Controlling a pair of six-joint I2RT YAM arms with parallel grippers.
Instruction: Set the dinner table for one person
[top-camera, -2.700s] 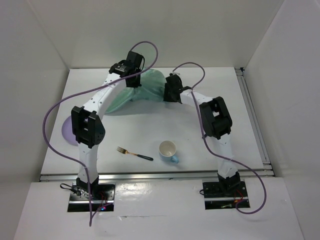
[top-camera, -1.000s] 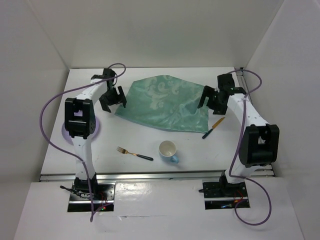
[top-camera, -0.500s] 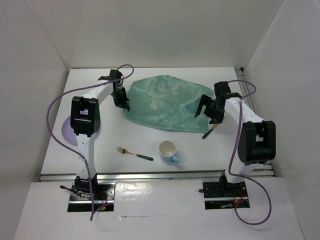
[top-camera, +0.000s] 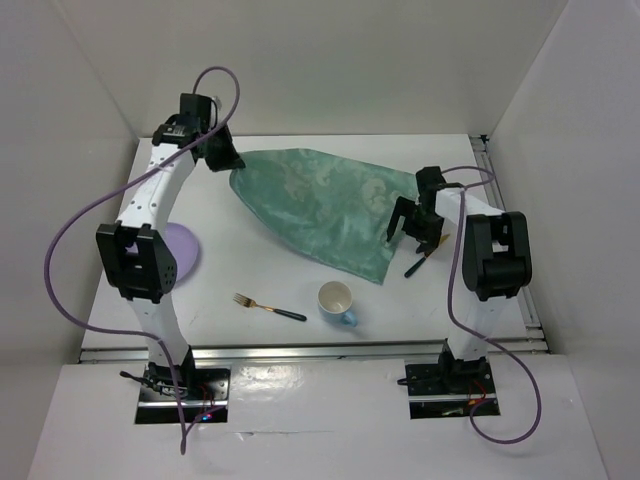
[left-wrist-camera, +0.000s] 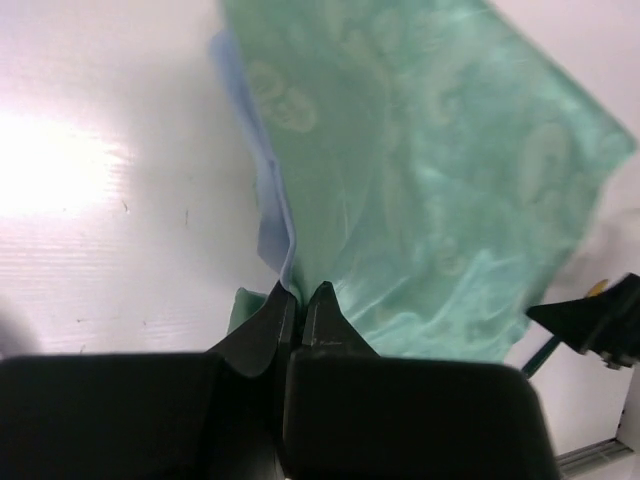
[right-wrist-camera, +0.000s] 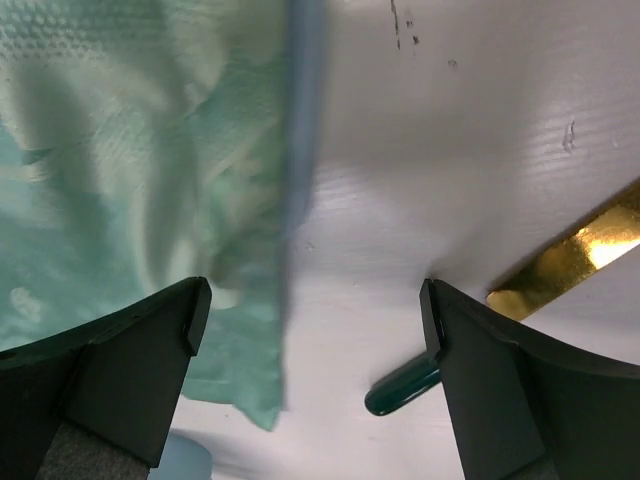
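Observation:
The teal-green patterned cloth (top-camera: 320, 210) lies stretched across the far half of the white dinner table (top-camera: 260, 270). My left gripper (top-camera: 224, 158) is at the far left, shut on the cloth's corner; in the left wrist view the pinched cloth (left-wrist-camera: 430, 180) spreads away from the closed tips (left-wrist-camera: 300, 294). My right gripper (top-camera: 411, 232) hangs open over the cloth's right edge. In the right wrist view its fingers (right-wrist-camera: 190, 312) straddle bare table between the cloth (right-wrist-camera: 130, 150) and the knife (right-wrist-camera: 405, 388). A fork (top-camera: 268, 306) and a blue cup (top-camera: 337, 302) sit near the front.
A purple plate (top-camera: 180, 250) lies at the left, partly under my left arm. The knife (top-camera: 425, 256), gold blade and dark green handle, lies just right of the cloth. A metal rail (top-camera: 505, 230) runs along the table's right edge. White walls enclose three sides.
My left gripper closed on the cloth's left corner and pulled it toward the far left, stretching the cloth. My right gripper shifted slightly inward over the cloth's right edge, still open.

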